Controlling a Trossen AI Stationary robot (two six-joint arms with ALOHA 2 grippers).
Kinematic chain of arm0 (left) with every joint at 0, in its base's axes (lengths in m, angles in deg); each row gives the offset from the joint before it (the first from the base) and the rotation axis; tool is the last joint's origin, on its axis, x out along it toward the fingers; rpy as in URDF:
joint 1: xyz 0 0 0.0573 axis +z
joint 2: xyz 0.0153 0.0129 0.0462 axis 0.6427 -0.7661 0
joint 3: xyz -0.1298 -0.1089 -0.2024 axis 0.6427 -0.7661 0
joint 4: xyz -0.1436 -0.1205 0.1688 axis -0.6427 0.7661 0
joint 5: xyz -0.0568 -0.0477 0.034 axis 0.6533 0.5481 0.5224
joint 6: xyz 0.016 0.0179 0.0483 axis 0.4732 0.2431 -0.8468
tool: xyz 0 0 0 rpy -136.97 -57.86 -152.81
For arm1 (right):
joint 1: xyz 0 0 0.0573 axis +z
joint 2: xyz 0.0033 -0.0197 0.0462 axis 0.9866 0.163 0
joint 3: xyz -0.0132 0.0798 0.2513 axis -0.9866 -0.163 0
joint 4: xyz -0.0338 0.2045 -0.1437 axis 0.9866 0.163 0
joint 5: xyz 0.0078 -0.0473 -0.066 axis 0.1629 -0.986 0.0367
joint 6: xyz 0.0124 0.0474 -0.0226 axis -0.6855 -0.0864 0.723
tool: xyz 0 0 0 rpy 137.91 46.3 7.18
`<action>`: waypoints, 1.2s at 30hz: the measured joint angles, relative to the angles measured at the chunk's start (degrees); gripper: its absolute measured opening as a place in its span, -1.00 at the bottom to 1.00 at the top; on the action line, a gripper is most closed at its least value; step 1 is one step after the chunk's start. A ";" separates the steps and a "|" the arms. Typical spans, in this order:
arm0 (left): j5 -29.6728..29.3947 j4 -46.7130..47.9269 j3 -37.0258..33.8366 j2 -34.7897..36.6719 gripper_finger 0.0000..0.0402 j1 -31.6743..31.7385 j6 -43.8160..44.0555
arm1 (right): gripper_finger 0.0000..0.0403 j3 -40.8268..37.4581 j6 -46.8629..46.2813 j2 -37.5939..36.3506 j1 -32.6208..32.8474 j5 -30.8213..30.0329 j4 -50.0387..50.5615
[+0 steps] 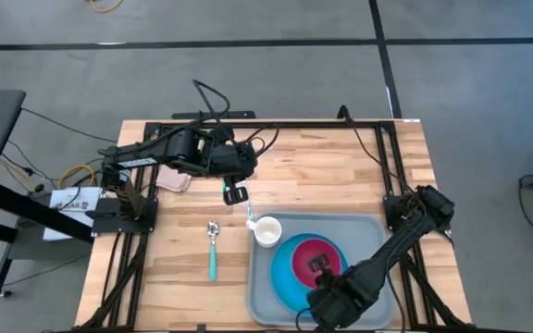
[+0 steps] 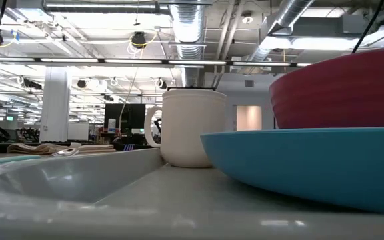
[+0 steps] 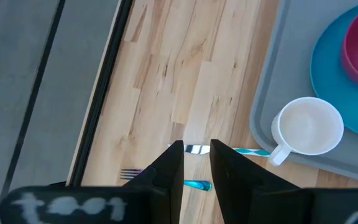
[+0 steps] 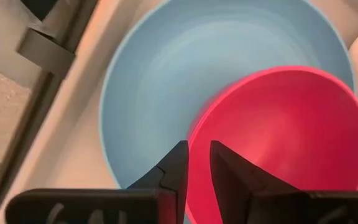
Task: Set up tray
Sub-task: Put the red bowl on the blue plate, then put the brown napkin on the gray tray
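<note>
On the tray (image 1: 368, 227): bowl (image 1: 315, 261) on plate (image 1: 285, 277), mug (image 1: 266, 231) beside plate. Spoon (image 1: 213, 250) left of tray.

My right end effector (image 1: 320, 268) hovers over a red bowl (image 1: 315, 255) on a blue plate (image 1: 290, 277) in the grey tray (image 1: 368, 227). A white mug (image 1: 266, 231) stands at the tray's far-left corner; a spoon (image 1: 213, 245) lies left on the worktop (image 1: 340, 171).
</note>
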 joint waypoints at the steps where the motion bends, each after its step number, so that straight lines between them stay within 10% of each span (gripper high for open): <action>1: 0.02 -0.39 0.00 0.00 -0.66 0.00 -0.02 | -0.70 0.71 0.00 0.00 0.01 0.01 0.39; 23: 0.04 -4.16 0.00 0.02 -0.66 0.00 -0.11 | -0.70 3.48 -4.41 -6.26 0.39 -1.05 9.16; 36: 0.02 -4.18 0.00 0.02 -0.66 0.00 -0.11 | -0.70 3.48 -7.79 -25.66 3.61 -26.85 8.77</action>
